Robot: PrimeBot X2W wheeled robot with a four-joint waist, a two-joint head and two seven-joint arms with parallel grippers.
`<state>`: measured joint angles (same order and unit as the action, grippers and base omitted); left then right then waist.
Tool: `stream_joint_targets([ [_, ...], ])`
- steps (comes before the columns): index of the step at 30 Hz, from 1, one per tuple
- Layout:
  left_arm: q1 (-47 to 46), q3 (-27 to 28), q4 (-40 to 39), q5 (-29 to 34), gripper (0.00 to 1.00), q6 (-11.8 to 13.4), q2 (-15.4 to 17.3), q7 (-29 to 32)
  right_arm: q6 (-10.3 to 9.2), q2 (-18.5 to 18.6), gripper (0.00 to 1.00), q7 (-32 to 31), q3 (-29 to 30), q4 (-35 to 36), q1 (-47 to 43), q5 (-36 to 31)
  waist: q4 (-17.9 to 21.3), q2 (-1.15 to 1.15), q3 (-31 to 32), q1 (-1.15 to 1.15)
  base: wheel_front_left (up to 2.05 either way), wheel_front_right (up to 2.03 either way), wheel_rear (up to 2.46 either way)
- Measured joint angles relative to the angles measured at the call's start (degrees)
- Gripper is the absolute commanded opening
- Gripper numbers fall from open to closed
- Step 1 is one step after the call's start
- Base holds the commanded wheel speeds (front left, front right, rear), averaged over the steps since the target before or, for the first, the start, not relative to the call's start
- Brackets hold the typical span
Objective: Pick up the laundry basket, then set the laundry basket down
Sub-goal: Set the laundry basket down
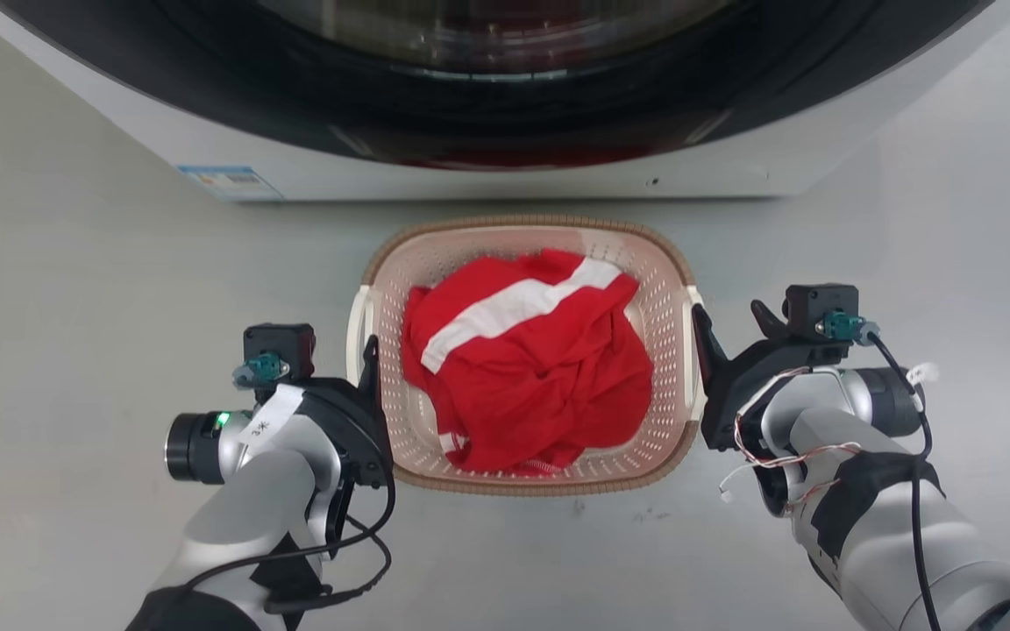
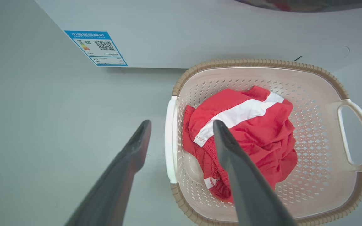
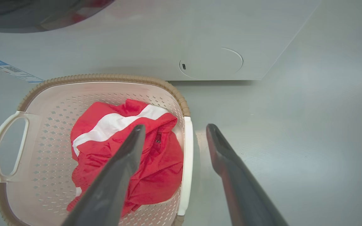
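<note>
The laundry basket (image 1: pixel 522 224) stands on the grey floor just in front of the washer, holding a crumpled red garment (image 1: pixel 527 368) with a white stripe. My left gripper (image 1: pixel 371 350) is open at the basket's left side. In the left wrist view, the left gripper (image 2: pixel 181 124) straddles the white left handle (image 2: pixel 170 141), one finger outside and one over the garment. My right gripper (image 1: pixel 698 322) is open at the basket's right side. The right wrist view shows the right gripper (image 3: pixel 175 126) straddling the white right handle (image 3: pixel 187 163) the same way. Neither gripper grips a handle.
The white washer (image 1: pixel 487 180) with its dark round door fills the far side, close behind the basket's rim. A blue label (image 1: pixel 229 181) sits on its lower left corner. Bare grey floor (image 1: pixel 75 307) lies to the left, right and near side of the basket.
</note>
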<state>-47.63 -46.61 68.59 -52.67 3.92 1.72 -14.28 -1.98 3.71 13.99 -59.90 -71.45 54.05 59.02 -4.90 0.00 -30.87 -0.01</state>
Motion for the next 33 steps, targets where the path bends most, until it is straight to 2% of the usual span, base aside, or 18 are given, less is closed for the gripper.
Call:
stream_joint_targets([
  [4, 1.7, 0.1, 0.0, 0.2, 1.0, -1.0, 0.0, 0.0, 0.49, 0.0, 1.0, 0.3, 1.0, 0.4, -1.5, 0.4, -0.2, 0.0, 3.3, 0.0, 0.0, 0.0, 0.0],
  [20, 14.2, 3.8, -8.5, 3.7, 1.0, -0.3, 3.0, 0.0, 0.38, 0.0, 1.0, 0.3, 8.9, 9.3, -13.1, 0.4, -1.3, -0.01, 17.7, 0.0, 0.0, 0.0, 0.0],
  [28, 21.7, 6.2, -16.2, 6.9, 1.0, 0.7, 4.5, 0.0, -0.66, 0.7, 1.0, 0.3, 12.8, 16.4, -19.7, -2.7, -1.7, -0.01, 24.0, 0.0, 0.0, 0.0, 0.0],
  [33, 28.0, 8.9, -22.8, 9.2, 1.0, 1.7, 6.8, 0.0, -2.14, 2.1, 1.0, 0.3, 16.7, 22.8, -26.8, -5.7, -2.1, -0.01, 28.3, 0.0, 0.0, 0.0, 0.0],
])
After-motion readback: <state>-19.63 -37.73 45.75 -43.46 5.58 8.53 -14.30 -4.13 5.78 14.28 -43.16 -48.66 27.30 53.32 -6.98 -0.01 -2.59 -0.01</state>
